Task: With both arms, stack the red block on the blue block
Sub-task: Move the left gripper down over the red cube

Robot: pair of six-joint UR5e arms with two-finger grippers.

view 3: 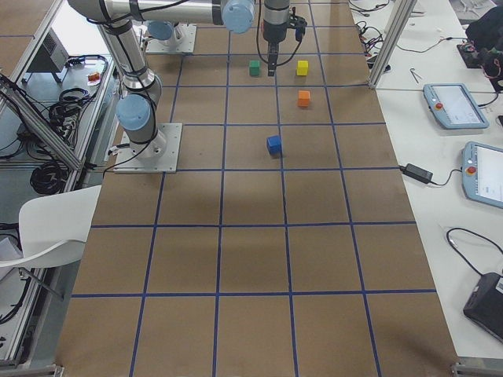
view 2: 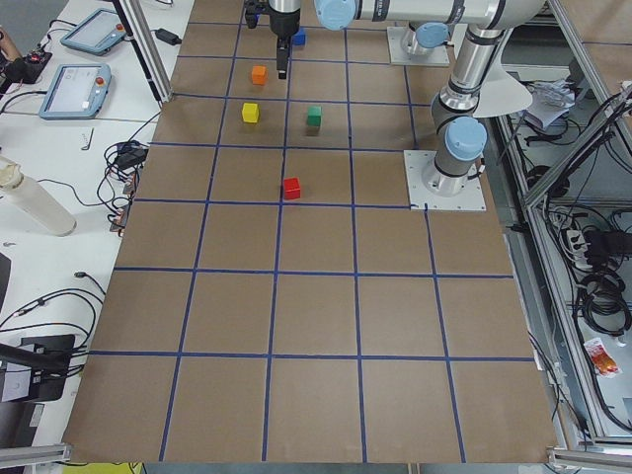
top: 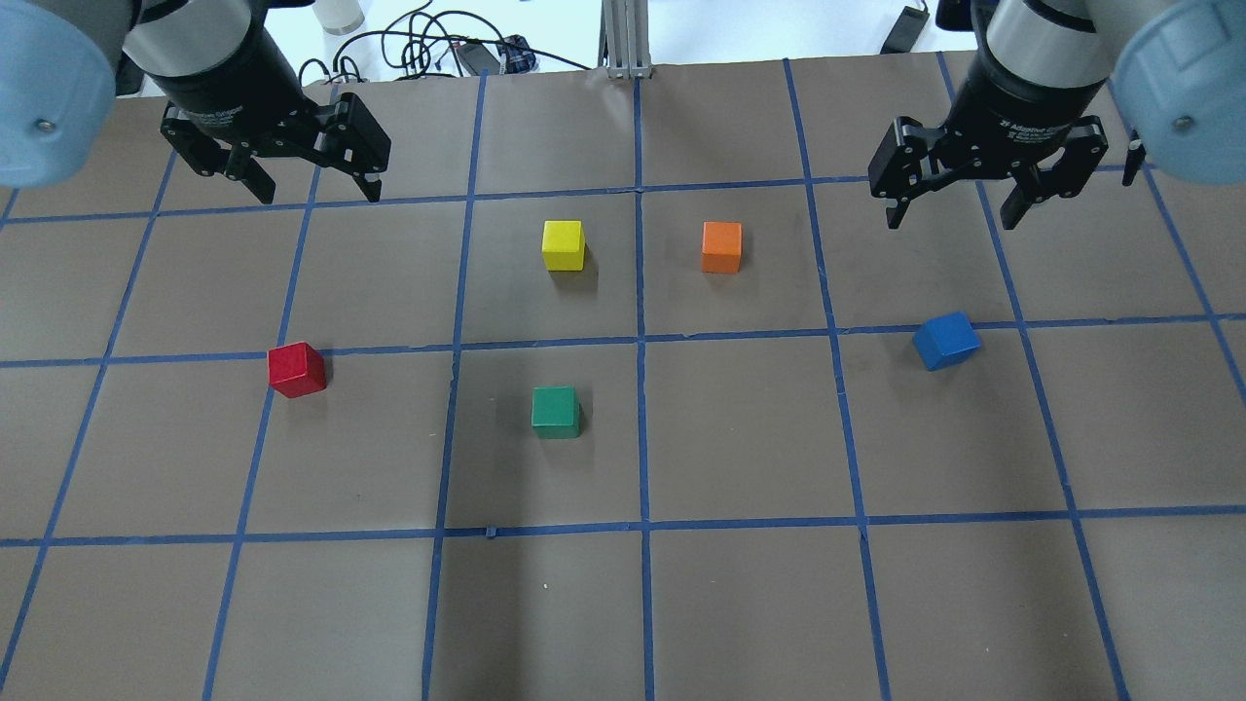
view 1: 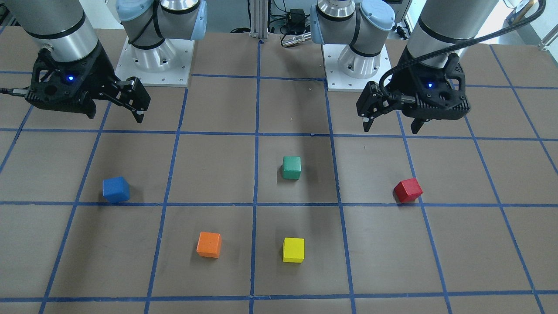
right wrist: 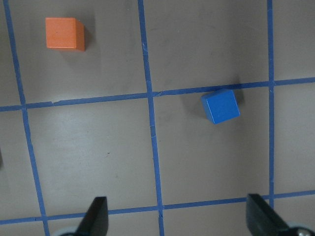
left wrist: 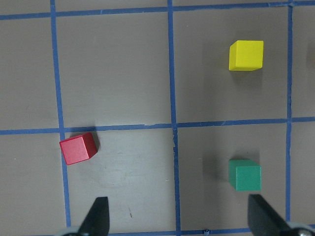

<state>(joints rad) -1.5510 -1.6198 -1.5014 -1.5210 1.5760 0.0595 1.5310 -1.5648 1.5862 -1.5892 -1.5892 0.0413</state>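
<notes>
**Overhead view: stack not begun, both blocks untouched**

Overhead exterior shows the red block (top: 297,369) alone on the table (top: 740,438) at the left of the frame, beside a crossing of tape lines. The blue block (top: 946,340) sits at the right, just below another tape line. The two are well apart, with the green block (top: 556,411), yellow block (top: 564,244) and orange block (top: 721,246) in the middle ground between them. Nothing rests on anything else.

The left gripper (top: 319,190) hangs at the upper left of that frame, fingers spread wide and holding nothing, and the red block lies lower in the frame, clear of it. The right gripper (top: 952,219) hangs at the upper right, likewise spread and empty, with the blue block below it in the frame.

The wrist views agree. Red sits at the left-centre of the left wrist picture and blue right of centre in the right one. Each is well clear of the fingertips along the bottom edge.

By my reading the task is at its very start. Everything is left to do: grasp the red block, bring it across to blue (probably with some sharing between the arms), set it squarely on top, and let go.
</notes>
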